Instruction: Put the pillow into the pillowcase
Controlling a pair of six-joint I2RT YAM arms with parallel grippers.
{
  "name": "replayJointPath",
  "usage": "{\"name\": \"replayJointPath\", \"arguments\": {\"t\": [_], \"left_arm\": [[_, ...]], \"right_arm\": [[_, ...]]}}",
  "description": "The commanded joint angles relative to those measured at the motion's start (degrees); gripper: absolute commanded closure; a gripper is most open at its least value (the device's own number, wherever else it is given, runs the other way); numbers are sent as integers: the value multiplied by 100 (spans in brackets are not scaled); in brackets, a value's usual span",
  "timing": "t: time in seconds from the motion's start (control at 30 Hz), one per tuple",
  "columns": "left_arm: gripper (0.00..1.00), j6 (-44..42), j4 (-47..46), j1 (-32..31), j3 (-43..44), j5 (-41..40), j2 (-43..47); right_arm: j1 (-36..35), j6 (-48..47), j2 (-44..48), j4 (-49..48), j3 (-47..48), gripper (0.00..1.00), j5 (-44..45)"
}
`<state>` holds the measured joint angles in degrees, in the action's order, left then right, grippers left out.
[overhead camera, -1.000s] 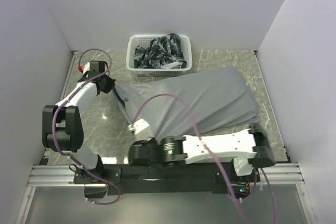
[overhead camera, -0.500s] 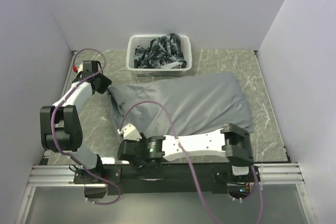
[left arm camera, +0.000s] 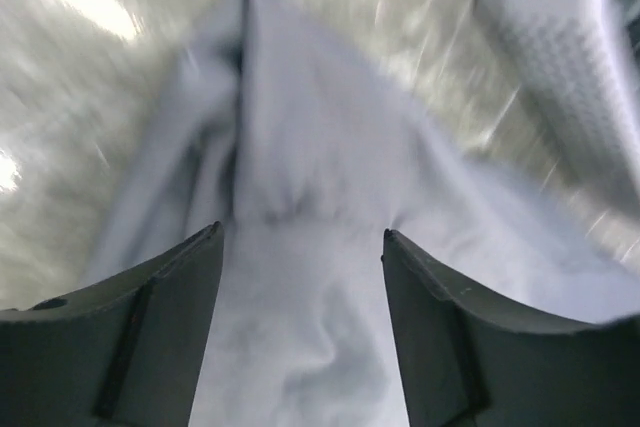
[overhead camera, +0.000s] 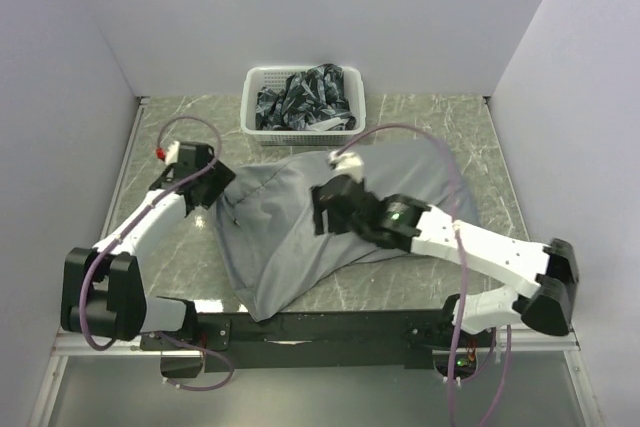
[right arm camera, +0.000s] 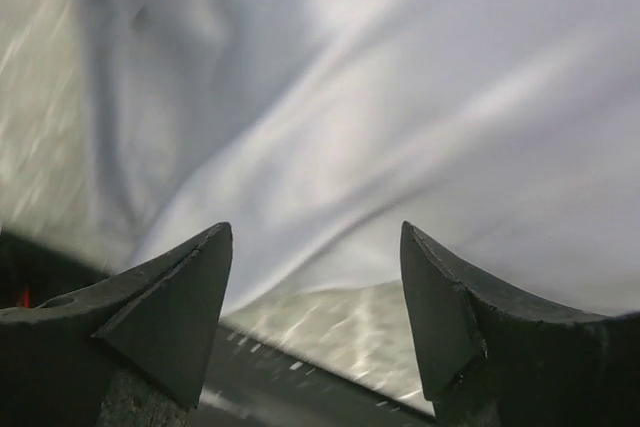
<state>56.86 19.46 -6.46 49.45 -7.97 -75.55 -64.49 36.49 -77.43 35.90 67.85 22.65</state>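
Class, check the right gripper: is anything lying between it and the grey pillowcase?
Nothing visible does. The right gripper, open, hangs right over the pillowcase, and its wrist view shows only bare grey cloth just beyond it. The basket sits behind the pillowcase, off that path.

The left arm (overhead camera: 150, 222), white and black, goes from its base at 7 o'clock up toward 1 o'clock and stays low. The black two-finger left gripper (overhead camera: 215, 187) points toward 3 o'clock. Its fingers (left arm camera: 160, 327) stand apart with the grey cloth pillowcase (left arm camera: 310, 147) filling the gap; whether they squeeze it is unclear. The right arm (overhead camera: 480, 247), white and black, stretches from 4 o'clock toward 10 o'clock. The black two-finger right gripper (overhead camera: 325, 215) is spread wide and holds nothing.
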Motion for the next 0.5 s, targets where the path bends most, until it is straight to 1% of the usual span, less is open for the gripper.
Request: {"name": "replayJointPath", "arguments": {"t": [0.0, 0.03, 0.07, 0.1, 0.17, 0.2, 0.23, 0.37, 0.47], "left_arm": [[31, 580, -146, -478, -103, -423, -379], [33, 650, 64, -540, -7, -564, -503], [33, 720, 66, -584, 90, -670, -661], [33, 747, 32, -611, 91, -723, -706], [33, 783, -82, -620, 100, -750, -864], [33, 783, -83, -620, 117, -741, -943], [33, 774, -127, -620, 135, -680, -1022], [34, 695, -320, -637, 205, -505, -1383], [34, 703, -566, -690, 92, -434, -1401]], "right_arm": [[805, -361, 755, -154, -237, 25, -33], [963, -397, 956, -110, -281, 25, -33], [1078, -432, 1079, -83, -395, 25, -59], [1357, -502, 1203, -92, -483, 24, -94], [1684, -564, 1572, -136, -763, 23, -217], [2077, -625, 1695, -188, -852, 23, -392], [2246, -678, 1887, -232, -949, 23, -498], [3134, -898, 2118, -329, -1274, 22, -920], [3688, -1038, 2127, -461, -1406, 22, -1254]]}}
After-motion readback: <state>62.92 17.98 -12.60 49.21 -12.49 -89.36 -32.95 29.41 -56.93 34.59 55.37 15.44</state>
